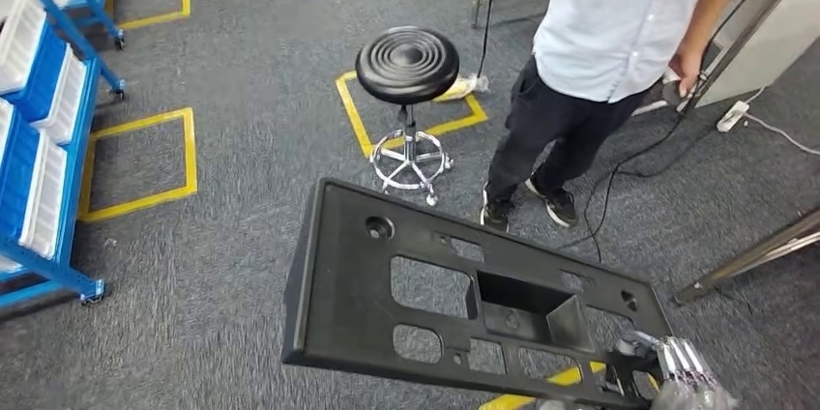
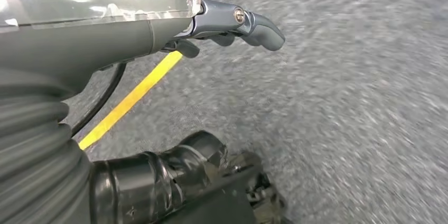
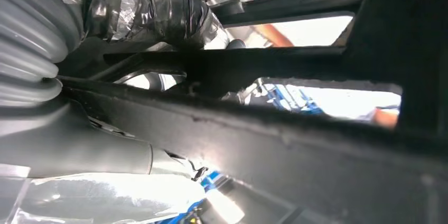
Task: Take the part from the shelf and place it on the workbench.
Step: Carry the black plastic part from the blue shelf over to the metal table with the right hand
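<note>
A large flat black plastic part (image 1: pixel 387 304) with several cutouts hangs tilted above the grey carpet in the head view. My right hand (image 1: pixel 677 371) grips it at its near right corner, fingers over the edge. From the right wrist view the part's (image 3: pixel 317 145) black ribs run close across the picture, with my right hand (image 3: pixel 158 12) wrapped around one rib. My left hand (image 2: pixel 232 23) hangs over the carpet with its fingers stretched out and nothing in them.
A blue shelf (image 1: pixel 43 130) with white bins stands at the left. A black round stool (image 1: pixel 407 65) stands ahead, and a person (image 1: pixel 600 52) in a light shirt stands to its right. Yellow floor markings (image 1: pixel 135 163), cables (image 1: pixel 638 154) and a table leg (image 1: pixel 745 255) lie around.
</note>
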`<state>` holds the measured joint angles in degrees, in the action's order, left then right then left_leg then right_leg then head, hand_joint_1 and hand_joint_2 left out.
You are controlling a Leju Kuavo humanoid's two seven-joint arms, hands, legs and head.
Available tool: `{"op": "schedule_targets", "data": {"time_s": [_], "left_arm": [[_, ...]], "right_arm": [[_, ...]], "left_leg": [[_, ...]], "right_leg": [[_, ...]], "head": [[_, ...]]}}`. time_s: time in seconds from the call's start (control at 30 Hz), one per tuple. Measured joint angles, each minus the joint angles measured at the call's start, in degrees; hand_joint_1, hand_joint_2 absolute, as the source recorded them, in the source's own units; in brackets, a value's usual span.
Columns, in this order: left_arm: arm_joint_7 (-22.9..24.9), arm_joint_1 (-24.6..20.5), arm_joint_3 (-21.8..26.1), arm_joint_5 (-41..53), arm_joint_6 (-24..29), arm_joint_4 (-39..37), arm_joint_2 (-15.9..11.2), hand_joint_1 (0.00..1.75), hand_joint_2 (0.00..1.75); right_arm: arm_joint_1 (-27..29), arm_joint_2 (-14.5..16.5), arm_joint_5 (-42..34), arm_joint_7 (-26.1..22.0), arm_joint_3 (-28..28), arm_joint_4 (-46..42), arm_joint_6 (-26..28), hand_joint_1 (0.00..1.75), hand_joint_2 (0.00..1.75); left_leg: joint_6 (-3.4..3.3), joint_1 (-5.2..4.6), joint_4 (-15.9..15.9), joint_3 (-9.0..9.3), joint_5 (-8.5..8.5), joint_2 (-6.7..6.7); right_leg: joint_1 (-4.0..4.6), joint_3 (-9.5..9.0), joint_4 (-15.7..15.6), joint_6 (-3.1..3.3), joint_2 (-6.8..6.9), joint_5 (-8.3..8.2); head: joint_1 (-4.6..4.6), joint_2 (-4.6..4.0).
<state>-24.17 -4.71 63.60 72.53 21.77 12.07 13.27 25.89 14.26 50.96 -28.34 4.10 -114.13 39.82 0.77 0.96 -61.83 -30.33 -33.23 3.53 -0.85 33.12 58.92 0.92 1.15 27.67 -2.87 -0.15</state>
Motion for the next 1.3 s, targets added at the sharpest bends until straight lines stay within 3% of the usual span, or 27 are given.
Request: {"op": "schedule_targets", "data": {"time_s": [0.07, 0.1, 0.13, 0.2, 0.27, 0.33, 0.4, 0.43, 0.5, 0.57, 0.63, 0.67, 0.73, 0.8, 0.87, 0.93, 1.0, 1.07, 1.13, 1.17, 1.2, 1.23, 1.3], "left_arm": [[-0.01, 0.11, 0.14, -0.01, 0.00, 0.00, 0.00, 0.00, 1.75], [0.00, 0.21, 0.22, -0.02, 0.00, 0.00, 0.00, 0.00, 1.75], [0.01, 0.31, 0.29, -0.02, 0.00, 0.00, -0.01, 0.00, 1.75], [0.04, 0.43, 0.38, -0.04, 0.01, 0.00, -0.04, 0.00, 1.75], [0.09, 0.45, 0.49, -0.03, 0.04, 0.00, -0.16, 0.00, 1.75], [0.13, 0.40, 0.60, 0.00, 0.06, 0.00, -0.25, 0.00, 1.75], [0.15, 0.35, 0.63, 0.00, 0.07, 0.00, -0.23, 0.00, 1.75], [0.15, 0.32, 0.65, -0.01, 0.08, 0.01, -0.21, 0.00, 1.75], [0.14, 0.29, 0.68, -0.01, 0.10, 0.02, -0.14, 0.00, 1.75], [0.14, 0.33, 0.70, 0.00, 0.11, 0.02, -0.11, 0.00, 1.75], [0.05, 0.45, 0.75, -0.22, 0.09, 0.02, -0.10, 0.00, 1.75], [-0.09, 0.45, 0.79, -0.45, 0.06, 0.02, -0.10, 0.00, 1.75], [-0.50, 0.35, 0.87, -0.89, 0.00, 0.01, -0.05, 0.00, 1.75], [-0.93, 0.27, 0.90, -1.01, -0.02, 0.01, -0.01, 0.00, 1.75], [-1.21, 0.17, 0.92, -0.93, -0.03, 0.02, 0.00, 0.00, 1.75], [-1.39, 0.01, 0.93, -0.93, -0.18, 0.02, -0.01, 0.00, 1.75], [-1.68, -0.05, 0.95, -1.00, -0.58, 0.01, -0.02, 0.00, 1.75], [-2.00, 0.02, 0.99, -1.07, -1.01, 0.01, -0.02, 0.00, 1.75], [-2.20, 0.19, 1.10, -1.16, -1.46, 0.01, -0.02, 0.00, 1.75], [-2.27, 0.29, 1.14, -1.21, -1.67, 0.02, -0.03, 0.00, 1.75], [-2.32, 0.35, 1.18, -1.24, -1.81, 0.02, -0.05, 0.00, 1.75], [-2.35, 0.39, 1.19, -1.28, -1.88, 0.02, -0.09, 0.00, 1.75], [-2.39, 0.40, 1.23, -1.37, -1.90, 0.02, -0.16, 0.00, 1.75]], "right_arm": [[-0.03, 0.01, 0.02, 0.28, 0.03, -0.01, -0.01, 1.75, 1.75], [0.00, 0.01, 0.04, 0.42, 0.04, 0.02, -0.01, 1.75, 1.75], [0.05, 0.01, 0.05, 0.52, 0.05, 0.03, -0.02, 1.75, 1.75], [0.14, 0.01, 0.00, 0.64, 0.10, 0.06, -0.02, 1.75, 1.75], [0.12, 0.01, -0.22, 0.65, 0.15, 0.06, -0.02, 1.75, 1.75], [0.12, 0.02, -0.42, 0.63, 0.17, 0.06, -0.02, 1.75, 1.75], [0.26, 0.03, -0.49, 0.62, 0.19, 0.04, -0.01, 1.75, 1.75], [0.39, 0.03, -0.50, 0.61, 0.20, 0.02, -0.01, 1.75, 1.75], [0.44, 0.02, -0.52, 0.58, 0.21, -0.01, 0.00, 1.75, 1.75], [0.37, 0.01, -0.54, 0.57, 0.21, 0.00, 0.00, 1.75, 1.75], [0.43, 0.01, -0.55, 0.58, 0.21, 0.02, 0.00, 1.75, 1.75], [0.49, 0.01, -0.56, 0.57, 0.21, 0.02, -0.01, 1.75, 1.75], [0.52, 0.01, -0.58, 0.56, 0.21, 0.02, -0.01, 1.75, 1.75], [0.48, 0.01, -0.61, 0.51, 0.21, 0.01, 0.00, 1.75, 1.75], [0.49, 0.01, -0.68, 0.44, 0.24, -0.01, 0.00, 1.75, 1.75], [0.58, 0.01, -0.72, 0.37, 0.33, -0.01, 0.00, 1.75, 1.75], [0.61, 0.02, -0.69, 0.34, 0.45, -0.02, 0.00, 1.75, 1.75], [0.55, 0.03, -0.61, 0.37, 0.53, -0.02, 0.00, 1.75, 1.75], [0.57, 0.03, -0.56, 0.40, 0.56, 0.01, 0.00, 1.75, 1.75], [0.61, 0.03, -0.55, 0.42, 0.58, 0.01, 0.00, 1.75, 1.75], [0.64, 0.03, -0.54, 0.46, 0.63, 0.02, 0.00, 1.75, 1.75], [0.66, 0.03, -0.54, 0.52, 0.68, 0.02, 0.00, 1.75, 1.75], [0.69, 0.03, -0.54, 0.63, 0.81, 0.02, 0.00, 1.75, 1.75]], "left_leg": [[0.07, 0.05, -7.57, -3.57, -3.57, -2.37], [0.04, 0.04, -10.61, -5.16, -4.43, -2.73], [-0.04, 0.04, -11.93, -5.99, -4.21, -2.90], [-0.50, 0.02, -8.20, -4.77, -0.58, -3.53], [-1.21, 0.04, -0.51, -1.82, 3.11, -6.55], [-1.58, -0.13, 3.25, -0.48, 3.99, -8.75], [-1.86, -0.24, 3.73, -0.24, 4.14, -7.74], [-2.15, -0.12, 4.10, -0.07, 4.39, -7.00], [-2.73, 0.24, 4.85, 0.19, 4.90, -5.38], [-3.01, 0.15, 5.02, 0.23, 4.96, -3.75], [-3.06, 0.03, 4.98, 0.26, 4.76, -2.02], [-3.01, 0.01, 4.96, 0.35, 4.64, -1.24], [-2.77, -0.01, 4.93, 0.76, 4.29, 0.01], [-2.27, -0.27, 4.81, 1.26, 3.82, 0.94], [-1.72, -0.55, 4.75, 1.57, 3.49, 1.82], [-1.18, -0.54, 4.68, 1.84, 3.08, 2.52], [-0.59, -0.35, 2.44, 1.13, 1.26, 0.78], [-0.27, -0.22, -4.15, -1.88, -2.34, -1.93], [-0.16, -0.20, -10.99, -5.36, -4.70, -2.81], [-0.18, -0.20, -12.03, -6.10, -4.27, -2.94], [-0.26, -0.20, -10.70, -5.77, -2.63, -3.08], [-0.41, -0.19, -7.45, -4.58, -0.22, -3.50], [-0.85, -0.04, -0.09, -1.79, 3.33, -6.32]], "right_leg": [[0.12, 0.12, 0.02, 0.38, -1.22, -0.06], [0.22, 0.13, 0.06, 0.44, -1.99, -0.07], [0.31, 0.11, 0.11, 0.46, -2.79, -0.07], [0.44, -0.02, 0.25, 0.45, -4.49, -0.06], [0.48, 0.13, 0.51, 0.27, -5.92, -0.04], [0.23, 0.63, 0.68, -0.37, -7.18, -0.17], [0.03, 0.98, 0.41, -1.26, -8.60, -0.54], [0.08, 1.09, 0.47, -1.57, -8.52, -0.49], [0.27, 2.39, 3.09, -2.04, -5.95, 1.32], [0.17, 5.65, 9.89, -2.47, -2.59, 5.06], [-0.03, 8.34, 15.55, -2.85, -1.59, 6.95], [-0.09, 8.30, 15.67, -2.94, -1.40, 6.35], [-0.07, 4.76, 9.45, -2.79, -0.33, 2.69], [0.44, 0.74, 2.14, -2.11, 2.18, 0.32], [0.97, -0.22, -0.10, -1.41, 3.10, 0.30], [0.84, -0.08, -0.28, -0.86, 1.77, 0.13], [0.43, -0.23, -0.67, -0.22, 0.54, -0.13], [0.25, -0.22, -0.78, 0.25, -0.66, -0.26], [0.29, -0.15, -0.66, 0.41, -2.09, -0.26], [0.31, -0.16, -0.54, 0.41, -2.91, -0.23], [0.31, -0.19, -0.40, 0.37, -3.74, -0.18], [0.31, -0.23, -0.22, 0.29, -4.56, -0.11], [0.34, -0.05, 0.23, -0.07, -5.97, 0.08]], "head": [[0.04, 0.00], [0.04, 0.00], [0.04, 0.00], [0.04, 0.00], [0.02, 0.00], [0.01, 0.00], [0.03, 0.00], [0.01, 0.00], [-0.15, 0.00], [-0.27, 0.00], [-0.26, 0.00], [-0.26, 0.00], [-0.27, 0.00], [-0.26, 0.00], [-0.22, 0.00], [-0.21, 0.00], [-0.18, 0.00], [-0.13, 0.00], [-0.12, 0.00], [-0.12, 0.00], [-0.11, 0.00], [-0.11, 0.00], [-0.12, 0.00]]}}
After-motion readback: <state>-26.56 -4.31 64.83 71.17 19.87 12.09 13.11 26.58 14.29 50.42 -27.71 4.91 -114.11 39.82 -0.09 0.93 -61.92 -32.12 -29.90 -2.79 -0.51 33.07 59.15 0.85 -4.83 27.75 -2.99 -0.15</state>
